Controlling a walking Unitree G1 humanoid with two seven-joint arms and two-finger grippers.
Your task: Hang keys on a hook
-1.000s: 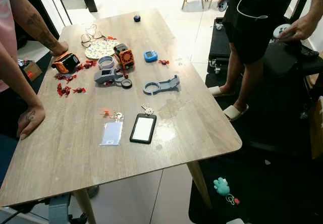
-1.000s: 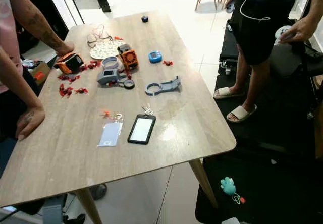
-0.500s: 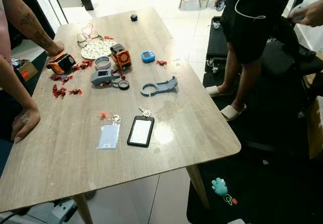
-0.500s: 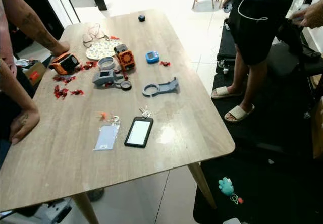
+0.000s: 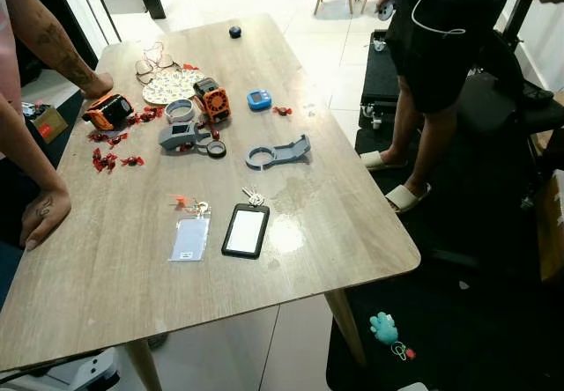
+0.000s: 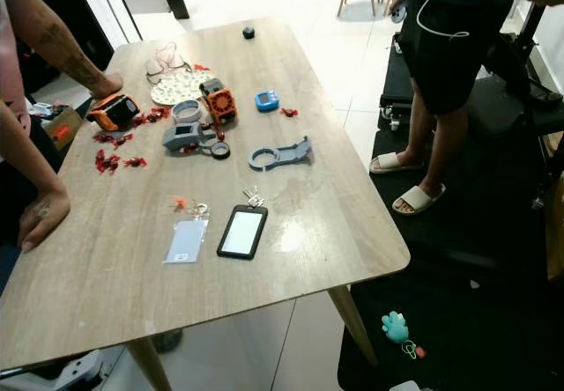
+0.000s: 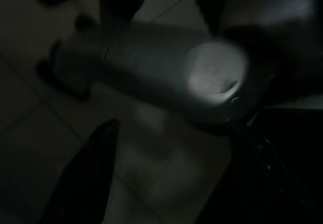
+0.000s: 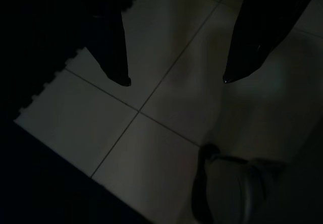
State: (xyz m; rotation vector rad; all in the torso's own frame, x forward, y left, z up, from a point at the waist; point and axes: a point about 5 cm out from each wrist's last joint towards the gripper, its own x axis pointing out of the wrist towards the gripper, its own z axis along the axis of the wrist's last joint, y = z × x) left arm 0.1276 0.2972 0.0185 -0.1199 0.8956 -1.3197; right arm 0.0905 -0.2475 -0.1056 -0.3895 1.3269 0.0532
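Head views: a long light-wood table [image 5: 352, 224] carrying, near its middle, a small bunch of silver keys [image 5: 254, 198] lying flat, just beside the top edge of a black-framed phone with a white screen [image 5: 246, 231]; to the phone's left a pale blue card holder [image 5: 191, 237] with a small orange-tagged ring [image 5: 190, 203] above it; farther up, a grey plastic ring-ended bracket [image 5: 278, 151], a small blue square gadget [image 5: 259, 99], an orange-and-black fan-like part [image 5: 212, 99], a grey boxy device [image 5: 179, 135] and scattered red clips [image 5: 111, 158]. One person's hand [image 5: 40, 216] rests on the table's left edge; another person in black shorts [image 5: 441, 65] stands to the right. No hook can be made out. Left wrist view: very dark; a grey rounded robot part [image 7: 166, 72] above pale floor; the left gripper [image 7: 166, 183] shows one dark finger [image 7: 83, 178] clearly, the other too murky, so its state cannot be told. Right wrist view: the right gripper [image 8: 176, 80] hangs over pale floor tiles [image 8: 101, 128], its two black fingers [image 8: 116, 52] spread well apart and empty. Hazards, judged: the keys lie flat and thin against the phone, so a pinch could skid off, nudge the phone, or catch one key only; the hands on the edge crowd any reach from the left.
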